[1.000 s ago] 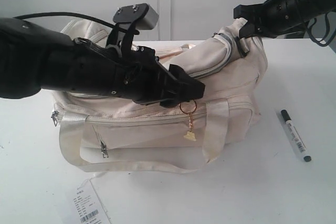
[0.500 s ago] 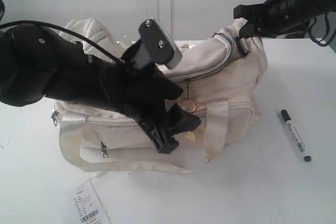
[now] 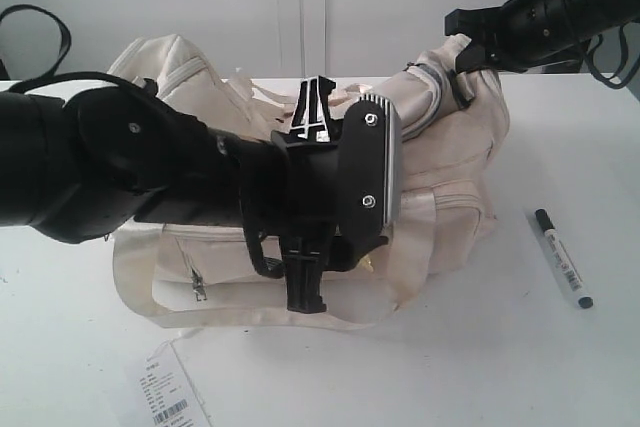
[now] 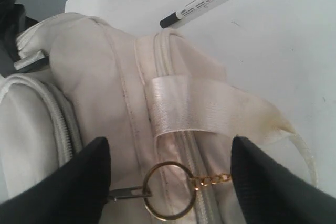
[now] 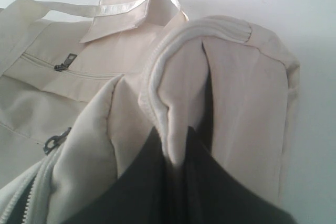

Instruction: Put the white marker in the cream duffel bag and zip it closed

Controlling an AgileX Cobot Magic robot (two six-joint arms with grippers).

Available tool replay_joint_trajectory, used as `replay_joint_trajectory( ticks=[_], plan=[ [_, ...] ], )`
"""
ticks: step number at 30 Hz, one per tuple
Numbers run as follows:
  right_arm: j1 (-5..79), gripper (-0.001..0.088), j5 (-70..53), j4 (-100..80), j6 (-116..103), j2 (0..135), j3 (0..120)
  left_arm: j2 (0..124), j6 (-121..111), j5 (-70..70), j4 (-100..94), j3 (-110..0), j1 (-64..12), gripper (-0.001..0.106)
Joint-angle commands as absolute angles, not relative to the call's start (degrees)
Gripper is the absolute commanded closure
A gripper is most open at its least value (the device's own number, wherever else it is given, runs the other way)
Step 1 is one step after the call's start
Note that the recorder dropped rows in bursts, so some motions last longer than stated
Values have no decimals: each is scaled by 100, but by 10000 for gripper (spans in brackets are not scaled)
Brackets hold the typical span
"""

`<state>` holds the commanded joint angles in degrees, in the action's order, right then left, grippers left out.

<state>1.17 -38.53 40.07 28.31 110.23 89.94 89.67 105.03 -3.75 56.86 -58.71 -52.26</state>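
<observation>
The cream duffel bag (image 3: 445,162) stands on the white table. The white marker (image 3: 562,258) lies on the table to its right, apart from both grippers; the left wrist view shows the marker (image 4: 202,2) beyond the bag (image 4: 94,72). My left gripper (image 3: 305,282) points nearly level over the bag's front and stands open (image 4: 169,145), its jaws either side of a gold ring (image 4: 169,190) on a grey zip pull (image 4: 126,193), touching neither. My right gripper (image 3: 465,52) is shut on a fold of the bag's end fabric (image 5: 176,153) at the top right.
A white paper barcode tag (image 3: 168,389) lies on the table in front of the bag's left corner. One webbing handle (image 3: 250,315) droops onto the table at the front. The left arm (image 3: 120,167) hides much of the bag's front.
The left arm has rolled its wrist at the bag's front, fingers nearly level around the gold ring. The right gripper and the marker have not moved.
</observation>
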Motion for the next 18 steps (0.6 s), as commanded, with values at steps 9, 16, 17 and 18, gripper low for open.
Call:
replay_joint_trajectory(
  ticks=[9,16,17,18],
  plan=[
    [117,868,-3853,4007,2831,11023,8994,9124,10172,-794,6198,-5871,-5210,366],
    [117,868,-3853,4007,2831,11023,8994,9139,10172,-1250,6291,-5871,-5210,493],
    [117,868,-3853,4007,2831,11023,8994,9126,10172,-1403,6291,-5871,-5210,573],
    [117,868,-3853,4007,2831,11023,8994,9126,10172,-1496,6291,-5871,-5210,647]
  ],
)
